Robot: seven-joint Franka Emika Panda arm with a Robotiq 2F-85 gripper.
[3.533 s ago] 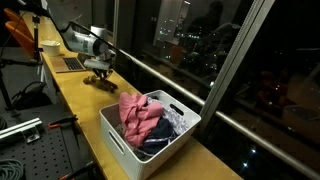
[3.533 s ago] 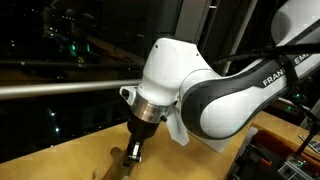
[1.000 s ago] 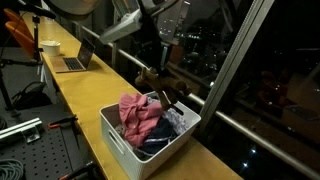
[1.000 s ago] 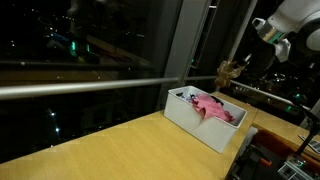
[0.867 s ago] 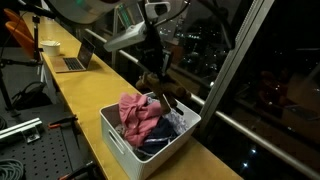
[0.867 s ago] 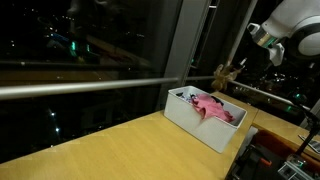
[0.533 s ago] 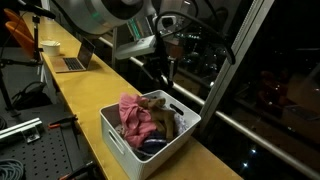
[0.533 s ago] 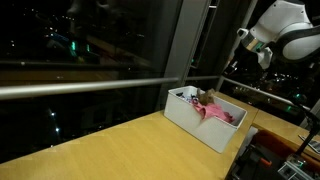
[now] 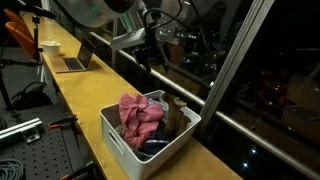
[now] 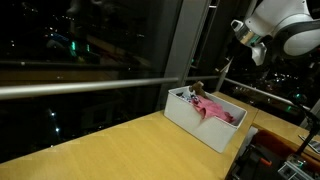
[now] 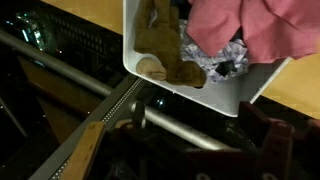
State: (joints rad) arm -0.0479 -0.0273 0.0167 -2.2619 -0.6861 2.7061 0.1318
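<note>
The gripper [image 11: 198, 140] hangs above the white bin [image 11: 133, 45], and in the dim wrist view its two dark fingers [image 11: 268, 135] seem to stand wide apart with nothing between them. The brown plush toy [image 11: 163, 48] lies well apart from the fingers, down inside the bin against the wall on the window side, just beside the pink cloth [image 11: 262, 25]. In an exterior view the toy [image 9: 178, 113] rests below the gripper, between the cloth and the bin's far wall.
</note>
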